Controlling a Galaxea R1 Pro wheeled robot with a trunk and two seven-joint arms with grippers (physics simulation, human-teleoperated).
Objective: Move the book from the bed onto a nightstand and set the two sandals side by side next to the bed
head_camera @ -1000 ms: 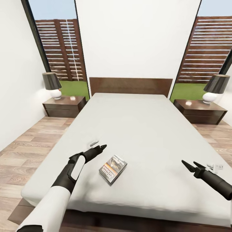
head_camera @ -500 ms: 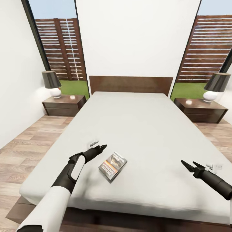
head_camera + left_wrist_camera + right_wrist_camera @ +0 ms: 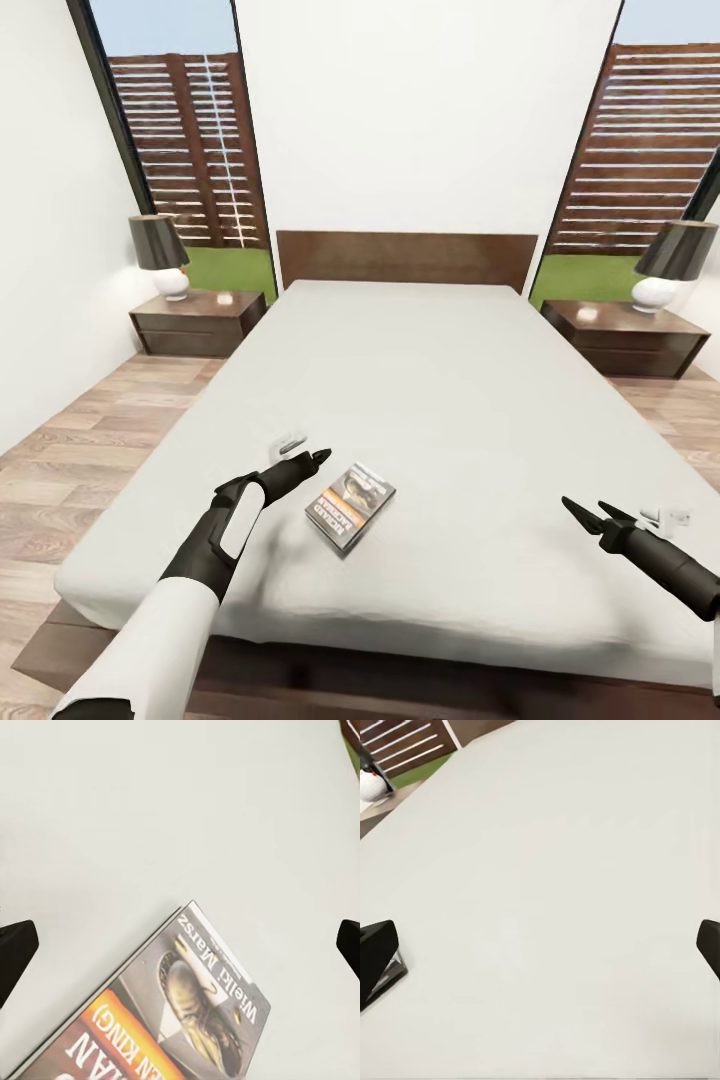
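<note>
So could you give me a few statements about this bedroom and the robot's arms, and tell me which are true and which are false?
1. The book lies on the bed. True.
2. The left tool grips the book. False: it is open beside the book, holding nothing.
3. A lamp stands on the left nightstand. True.
4. The right tool is shut on a sandal. False: it is open over the bare mattress.
5. The book is standing upright. False: it lies flat, cover up.
</note>
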